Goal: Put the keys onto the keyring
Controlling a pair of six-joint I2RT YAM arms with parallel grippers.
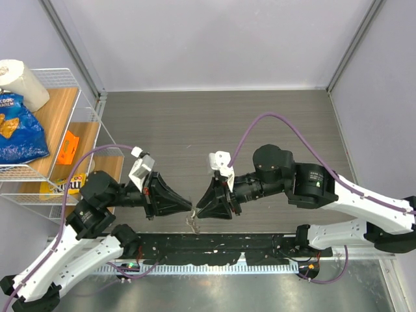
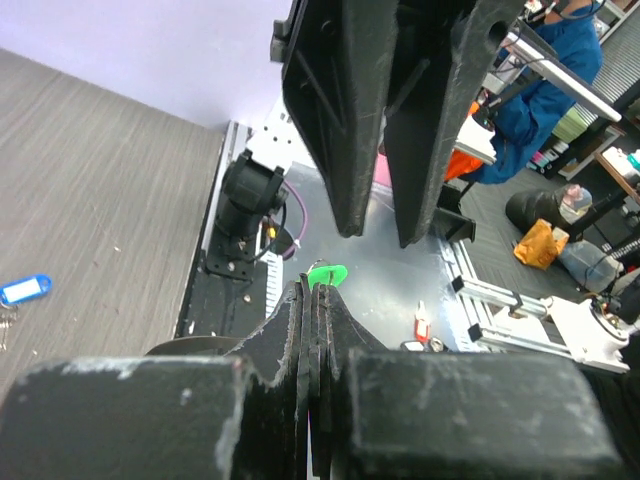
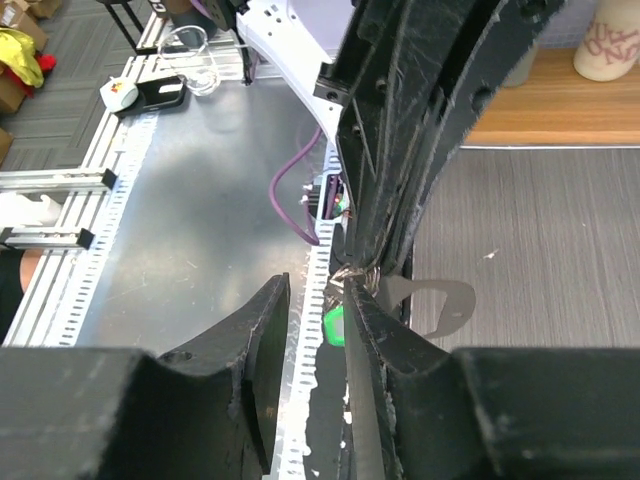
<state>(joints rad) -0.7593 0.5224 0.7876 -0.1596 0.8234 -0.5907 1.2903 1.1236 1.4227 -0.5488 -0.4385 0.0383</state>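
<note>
Left wrist, left pincer (image 2: pixel 312 315): seen closest to the lens, fingers pressed together.
Left wrist, green key (image 2: pixel 327 273): its head is seen just beyond those closed tips.
Left wrist, blue key (image 2: pixel 24 290): laid on the grey surface (image 2: pixel 100 150), well apart from both pincers.
Right wrist, right pincer (image 3: pixel 315 290): fingers held apart, nothing clamped.
Right wrist, keyring (image 3: pixel 356 272): its silver ring is pinched at the left pincer's tip, its strap (image 3: pixel 440 305) hung beside.
Top external, both tips: seen nearly touching above the surface's near edge, the keyring hung below.
</note>
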